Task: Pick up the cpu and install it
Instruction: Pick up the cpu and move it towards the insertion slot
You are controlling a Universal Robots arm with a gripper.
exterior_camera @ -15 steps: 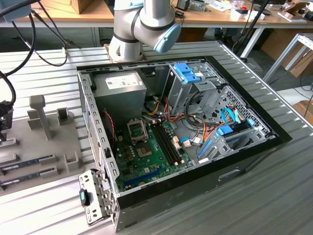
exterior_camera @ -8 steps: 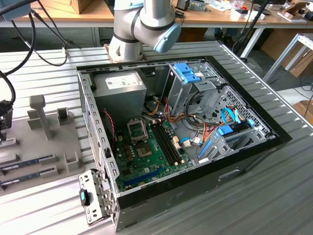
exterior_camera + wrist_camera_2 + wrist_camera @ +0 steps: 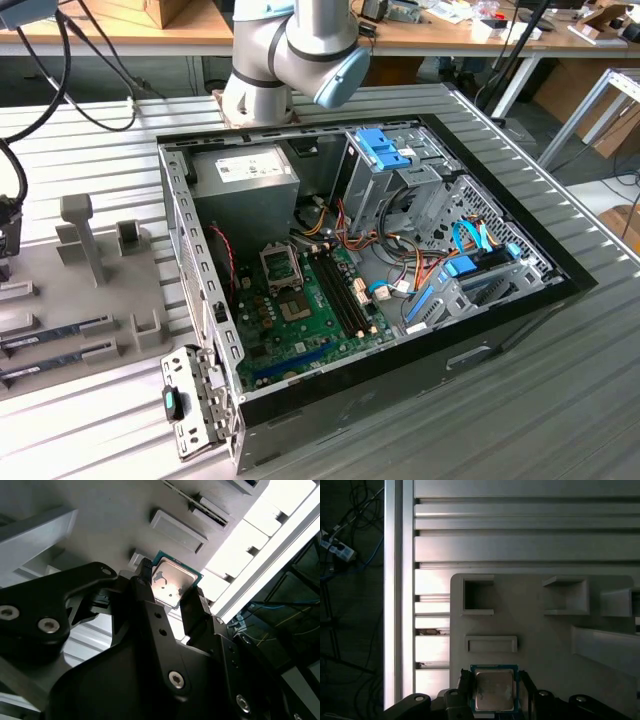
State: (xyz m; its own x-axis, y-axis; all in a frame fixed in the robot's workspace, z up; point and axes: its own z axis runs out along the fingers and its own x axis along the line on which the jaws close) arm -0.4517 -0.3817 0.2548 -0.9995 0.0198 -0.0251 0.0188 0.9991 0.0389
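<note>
On the exterior view I take the grey parts tray as my reference. It lies on the slatted counter, with long memory sticks resting in its slots. The open computer case sits just beside the tray, toward the exterior view's right. Its motherboard faces up, and the metal-framed socket is on the half of the board nearer the tray. The arm rises from behind the case, well apart from the tray. This view gives me the case and socket.

The second wrist view gives me the working end. The gripper hangs over the tray, and the cpu is between its black fingers, silver top bright, green rim showing. The fingers stand against two opposite edges of the chip, and I see no gap on either side, so I read the gripper as closed on it. A raised rectangular block on the tray is near the chip. From this angle I cannot tell whether the chip is lifted or resting on the tray.

The first wrist view looks straight down. The cpu sits squarely inside the gripper over the tray, near its edge. A shallow rectangular recess is just beside the chip, and two square pockets lie beyond that. Past the tray's edge I see the counter slats.
</note>
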